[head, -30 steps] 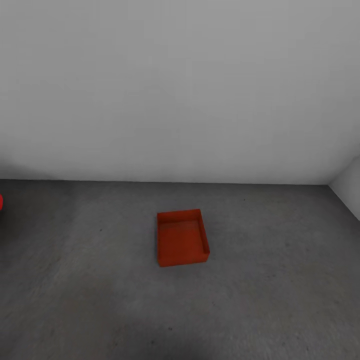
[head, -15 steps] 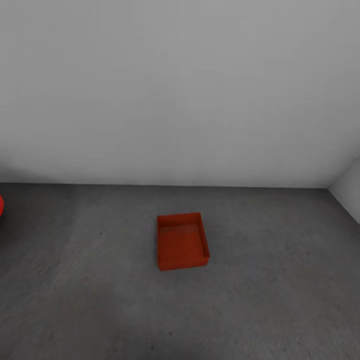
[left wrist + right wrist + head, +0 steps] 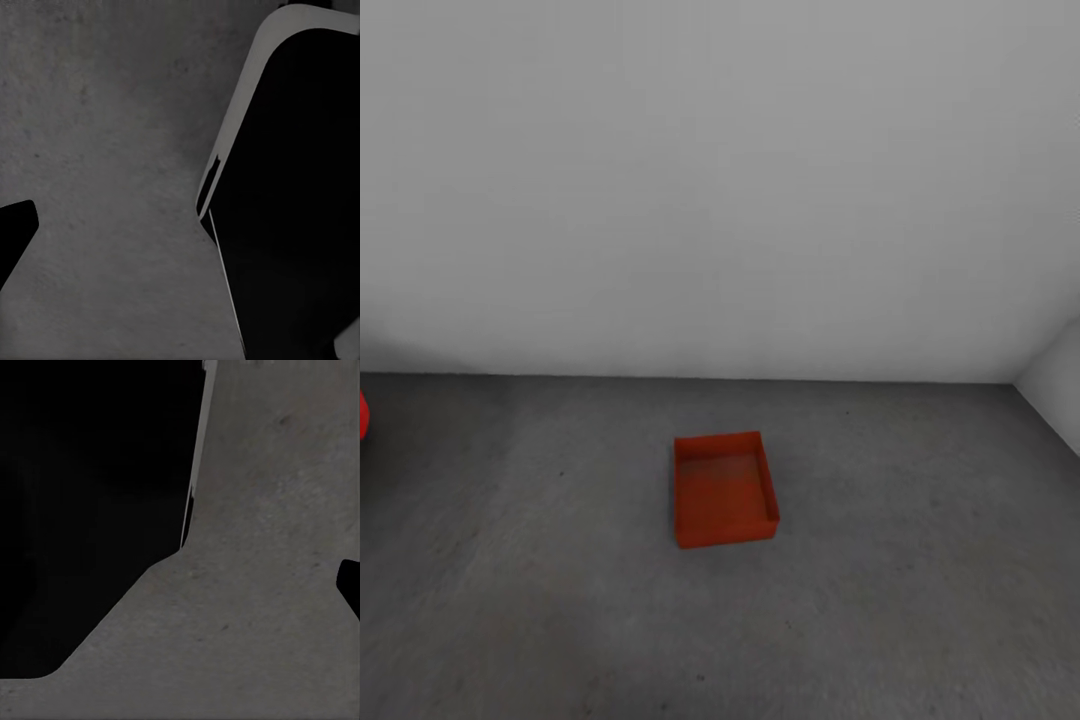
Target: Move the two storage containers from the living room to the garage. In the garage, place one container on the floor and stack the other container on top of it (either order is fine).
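One orange-red storage container (image 3: pixel 724 488) sits flat on the dark grey concrete floor (image 3: pixel 920 560) of the garage, in the middle of the head view, a short way in front of the white-grey wall. It is empty, and no arm is near it. In the left wrist view one dark fingertip (image 3: pixel 15 236) shows at the picture's edge over bare concrete. In the right wrist view one dark fingertip (image 3: pixel 349 585) likewise sits at the edge. Both fingertips stand far out to the side, with nothing held between the fingers.
The plain wall (image 3: pixel 720 200) runs across the back and meets a second wall (image 3: pixel 1055 385) in a corner at the far right. A red rounded shape (image 3: pixel 362 415) pokes in at the left edge. Dark robot bodywork (image 3: pixel 292 195) (image 3: pixel 90 510) shows in both wrist views.
The whole head picture has slid slightly downward, so the camera has moved. The container lies in the same spot on the floor.
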Controlling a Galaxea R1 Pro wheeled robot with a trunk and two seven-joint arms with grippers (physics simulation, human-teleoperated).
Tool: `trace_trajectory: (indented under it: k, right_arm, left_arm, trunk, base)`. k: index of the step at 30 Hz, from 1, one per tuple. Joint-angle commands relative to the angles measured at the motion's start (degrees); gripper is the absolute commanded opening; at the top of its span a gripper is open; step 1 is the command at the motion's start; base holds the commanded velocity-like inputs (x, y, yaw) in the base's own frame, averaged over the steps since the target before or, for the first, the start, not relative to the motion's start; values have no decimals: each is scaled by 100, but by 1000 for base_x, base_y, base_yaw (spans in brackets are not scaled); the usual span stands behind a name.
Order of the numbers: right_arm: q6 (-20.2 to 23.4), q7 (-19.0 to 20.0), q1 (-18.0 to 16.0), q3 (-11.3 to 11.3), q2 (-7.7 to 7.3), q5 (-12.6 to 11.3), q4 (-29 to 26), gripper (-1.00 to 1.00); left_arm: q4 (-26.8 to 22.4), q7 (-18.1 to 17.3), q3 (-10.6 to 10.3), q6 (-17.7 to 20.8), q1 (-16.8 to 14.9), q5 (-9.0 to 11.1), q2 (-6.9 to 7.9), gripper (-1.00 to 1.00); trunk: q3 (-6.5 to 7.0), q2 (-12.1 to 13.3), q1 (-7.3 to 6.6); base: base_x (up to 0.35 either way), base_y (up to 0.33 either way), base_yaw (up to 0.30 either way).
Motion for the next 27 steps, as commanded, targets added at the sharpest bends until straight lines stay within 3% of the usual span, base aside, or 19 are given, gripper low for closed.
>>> trace_trajectory:
  k: [1, 27]
  right_arm:
    - [-36, 21, -7, 35, 0, -46, 19, 100]
    - [-42, 42, -7, 35, -10, -48, 19, 100]
  left_arm:
    - [-2, 11, -1, -7, -2, 26, -1, 100]
    - [1, 11, -1, -7, -2, 26, 1, 100]
  trunk:
    - [5, -4, 1]
    - [246, -4, 1]
  base:
    - [0, 0, 0]
    - [0, 0, 0]
